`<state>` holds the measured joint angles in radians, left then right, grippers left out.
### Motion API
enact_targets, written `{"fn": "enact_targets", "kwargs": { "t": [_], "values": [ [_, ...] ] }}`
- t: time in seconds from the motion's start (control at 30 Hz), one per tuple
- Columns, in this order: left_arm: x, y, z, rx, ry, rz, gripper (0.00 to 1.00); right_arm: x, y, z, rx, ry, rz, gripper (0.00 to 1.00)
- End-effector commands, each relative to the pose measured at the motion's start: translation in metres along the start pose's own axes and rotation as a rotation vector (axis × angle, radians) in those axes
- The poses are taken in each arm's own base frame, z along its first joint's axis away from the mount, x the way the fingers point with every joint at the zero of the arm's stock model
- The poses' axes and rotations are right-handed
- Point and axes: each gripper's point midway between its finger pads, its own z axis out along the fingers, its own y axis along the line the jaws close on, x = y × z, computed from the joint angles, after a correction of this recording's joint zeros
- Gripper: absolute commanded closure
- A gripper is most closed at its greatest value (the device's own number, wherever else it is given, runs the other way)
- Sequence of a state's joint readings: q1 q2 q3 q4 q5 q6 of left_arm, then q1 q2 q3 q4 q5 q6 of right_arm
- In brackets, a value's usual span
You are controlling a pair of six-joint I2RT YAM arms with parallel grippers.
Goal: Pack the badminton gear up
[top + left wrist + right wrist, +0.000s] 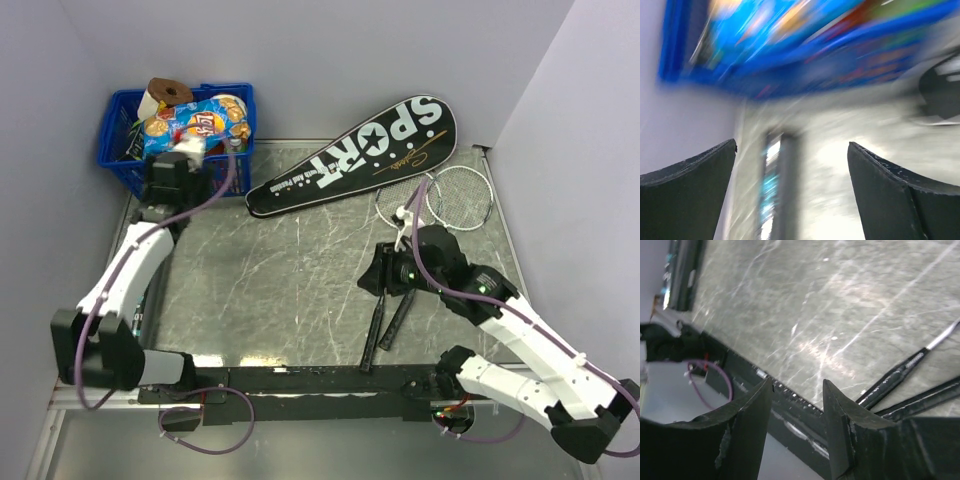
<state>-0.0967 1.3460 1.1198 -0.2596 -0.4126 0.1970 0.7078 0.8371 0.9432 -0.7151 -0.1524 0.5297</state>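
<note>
Two rackets [455, 198] lie just right of the SPORT cover [350, 155]. Their silver heads overlap beside its broad end, and their black handles run away from it toward my bases. The cover itself lies slantwise, its broad end propped against the back wall, lettering up. My right claw [797, 382] hangs well above the table on the near side of the cover, over the rackets' shafts. Its fingers are a narrow gap apart with nothing between them, and both handles [900, 377] lie on the stone below it. My left claw [792, 144] is well off past the cover's thin end, up against the blue basket [108, 150] of snacks. It is spread wide and empty, though that wrist view is badly blurred.
</note>
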Motion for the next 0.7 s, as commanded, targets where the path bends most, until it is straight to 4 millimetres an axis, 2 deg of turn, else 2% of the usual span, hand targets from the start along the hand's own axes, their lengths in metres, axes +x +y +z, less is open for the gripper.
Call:
{"fn": "enact_targets", "kwargs": {
  "t": [0.0, 0.03, 0.1, 0.13, 0.2, 0.23, 0.27, 0.3, 0.33, 0.4, 0.43, 0.5, 0.53, 0.6, 0.63, 0.67],
  "values": [
    [-0.068, -0.074, -0.06, 0.256, -0.191, 0.026, 0.04, -0.021, -0.013, 0.008, 0.031, -0.044, 0.075, 0.46],
    [-0.073, -0.104, -0.071, 0.336, -0.211, 0.048, 0.04, -0.025, -0.016, 0.008, 0.039, -0.053, 0.087, 0.45],
    [-0.088, -0.141, -0.084, 0.476, -0.255, 0.046, 0.03, -0.033, -0.025, 0.007, 0.07, -0.077, 0.107, 0.44],
    [-0.086, -0.164, -0.082, 0.531, -0.245, 0.057, 0.04, -0.036, -0.028, 0.007, 0.081, -0.084, 0.112, 0.44],
    [-0.1, -0.192, -0.085, 0.629, -0.273, 0.049, 0.04, -0.042, -0.033, 0.004, 0.102, -0.104, 0.12, 0.44],
    [-0.092, -0.211, -0.072, 0.65, -0.239, 0.064, 0.04, -0.045, -0.035, 0.002, 0.116, -0.119, 0.124, 0.44],
    [-0.102, -0.219, -0.068, 0.66, -0.258, 0.055, 0.04, -0.046, -0.037, 0.001, 0.128, -0.124, 0.128, 0.44],
    [-0.102, -0.229, -0.064, 0.675, -0.259, 0.07, 0.03, -0.046, -0.039, 0.0, 0.137, -0.123, 0.13, 0.44],
    [-0.091, -0.246, -0.05, 0.689, -0.229, 0.093, 0.04, -0.046, -0.043, -0.001, 0.155, -0.13, 0.135, 0.44],
    [-0.097, -0.261, -0.041, 0.704, -0.25, 0.111, 0.03, -0.044, -0.048, -0.002, 0.173, -0.133, 0.144, 0.44],
    [-0.086, -0.276, -0.028, 0.72, -0.222, 0.133, 0.03, -0.044, -0.05, -0.003, 0.18, -0.137, 0.152, 0.43],
    [-0.089, -0.288, -0.019, 0.722, -0.234, 0.157, 0.03, -0.04, -0.054, -0.003, 0.191, -0.135, 0.161, 0.43],
    [-0.08, -0.301, -0.009, 0.736, -0.218, 0.174, 0.02, -0.036, -0.057, -0.002, 0.197, -0.128, 0.171, 0.43],
    [-0.079, -0.311, 0.0, 0.738, -0.232, 0.185, 0.02, -0.034, -0.058, -0.002, 0.199, -0.124, 0.176, 0.43],
    [-0.068, -0.318, 0.01, 0.738, -0.213, 0.198, 0.01, -0.031, -0.059, 0.0, 0.205, -0.118, 0.178, 0.43],
    [-0.067, -0.324, 0.013, 0.751, -0.216, 0.204, 0.01, -0.031, -0.061, 0.0, 0.212, -0.116, 0.18, 0.43]
  ]
}}
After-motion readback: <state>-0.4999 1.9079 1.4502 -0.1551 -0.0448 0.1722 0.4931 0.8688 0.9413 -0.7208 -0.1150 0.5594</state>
